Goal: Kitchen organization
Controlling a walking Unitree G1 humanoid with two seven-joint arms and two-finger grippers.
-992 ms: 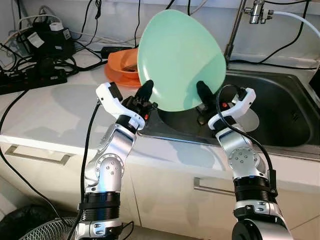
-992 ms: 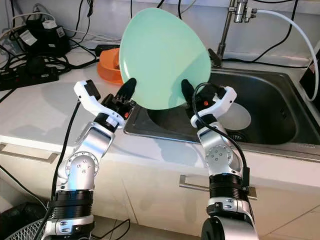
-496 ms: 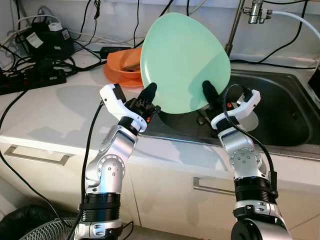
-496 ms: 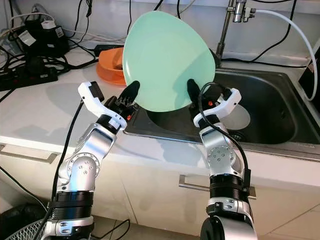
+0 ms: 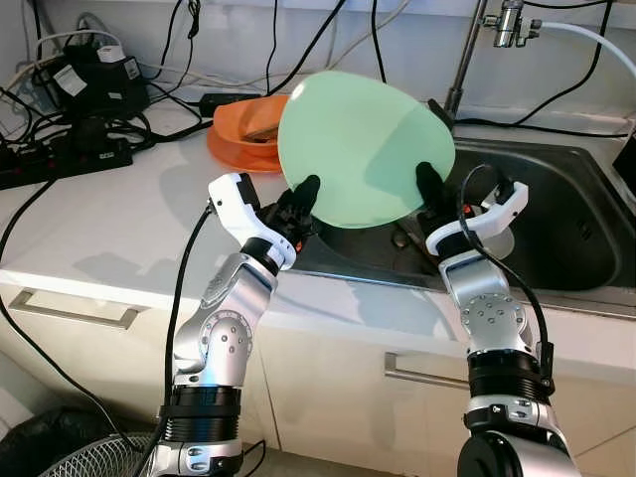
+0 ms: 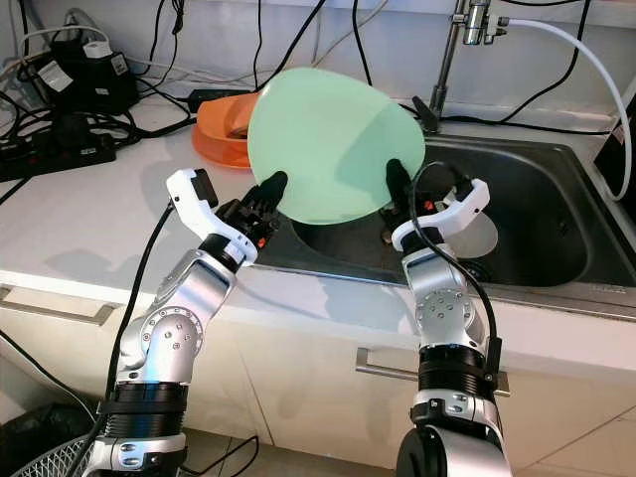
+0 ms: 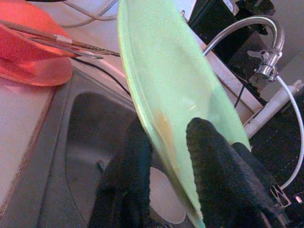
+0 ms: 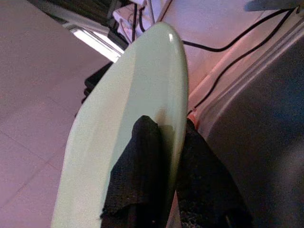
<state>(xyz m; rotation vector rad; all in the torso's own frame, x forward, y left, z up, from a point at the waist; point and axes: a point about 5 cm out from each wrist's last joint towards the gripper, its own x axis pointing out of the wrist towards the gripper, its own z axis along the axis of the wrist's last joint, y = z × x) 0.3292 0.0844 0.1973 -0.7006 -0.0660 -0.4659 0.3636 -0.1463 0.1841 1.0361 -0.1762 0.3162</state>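
A large pale green plate is held tilted above the left end of the steel sink. My left gripper is shut on the plate's lower left rim, one black finger on each face. My right gripper is shut on the lower right rim in the same way. The plate hides part of the sink basin behind it.
An orange bowl with utensils sits on the white counter behind the plate. Power strips and black cables crowd the back left. A faucet rises behind the sink. A white dish lies in the basin.
Both grippers have carried the plate a little to the right and tipped it flatter, so its upper edge sits lower than before.
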